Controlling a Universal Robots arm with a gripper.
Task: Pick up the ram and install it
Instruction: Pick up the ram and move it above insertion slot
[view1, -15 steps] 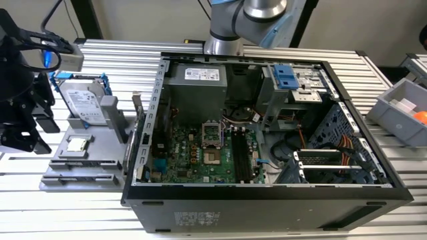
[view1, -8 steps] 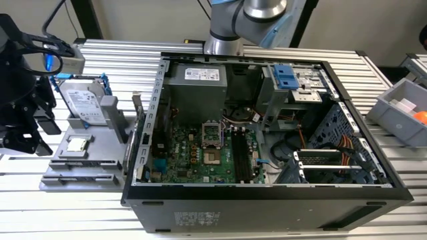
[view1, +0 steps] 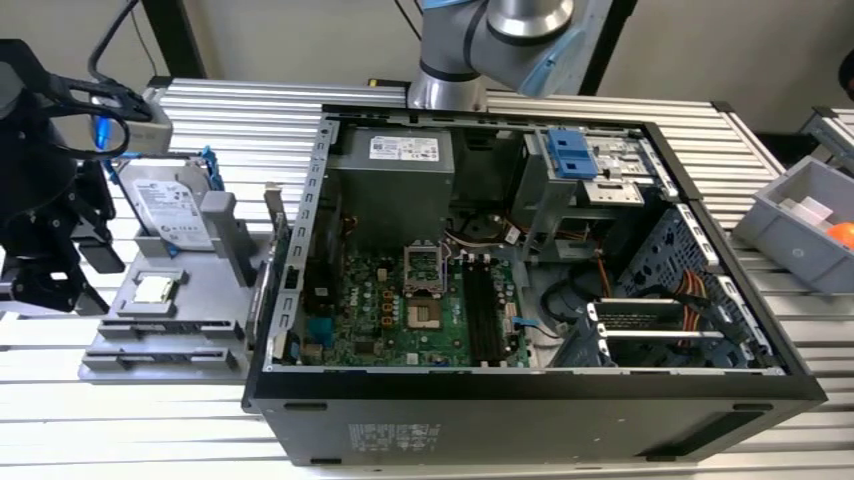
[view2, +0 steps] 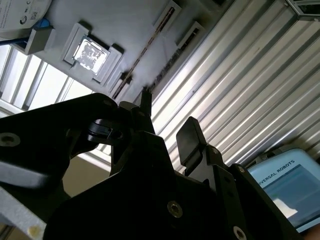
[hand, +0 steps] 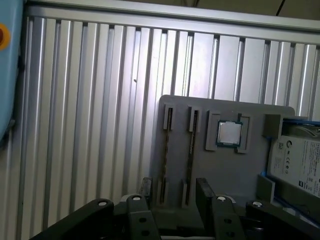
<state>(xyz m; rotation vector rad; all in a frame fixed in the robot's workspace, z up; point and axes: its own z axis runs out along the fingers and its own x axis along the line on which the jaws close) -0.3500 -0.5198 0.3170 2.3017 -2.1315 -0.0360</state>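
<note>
- Desk (view1: 134, 420) of ribbed silver metal slats runs under everything we see in the exterior view.
- In its middle lies an open black computer case (view1: 534, 395). Its side is off, so we look down on the green motherboard (view1: 387, 300) inside.
- Behind the case rises the grey and blue robot arm (view1: 527, 25), cut off by the picture's upper edge.
- At the exterior view's right, a grey bin (view1: 787, 215) sits on the desk near the case.
- At the exterior view's left, just beside the case, rests a flat grey holder (hand: 225, 170) with moulded pockets for parts.
- A silver hard drive (view1: 167, 205) in a blue frame stands propped at one end of the holder.
- The black claw (hand: 174, 192) hovers over the holder's other end. In both wrist views we see its two fingers (hand: 202, 187) spread wide, gripping nothing.
- The ram (hand: 189, 155) stands on edge in the holder and shows as a thin dark strip. It sits in the one of two long slots that lies nearer the processor. In the first wrist view, its near end appears in the gap between the fingers, closer to one finger than the other.
- The processor (hand: 229, 132), a small square with a silver top, lies flat in its own pocket. That pocket is just beside the ram's slot, between it and the hard drive.
</note>
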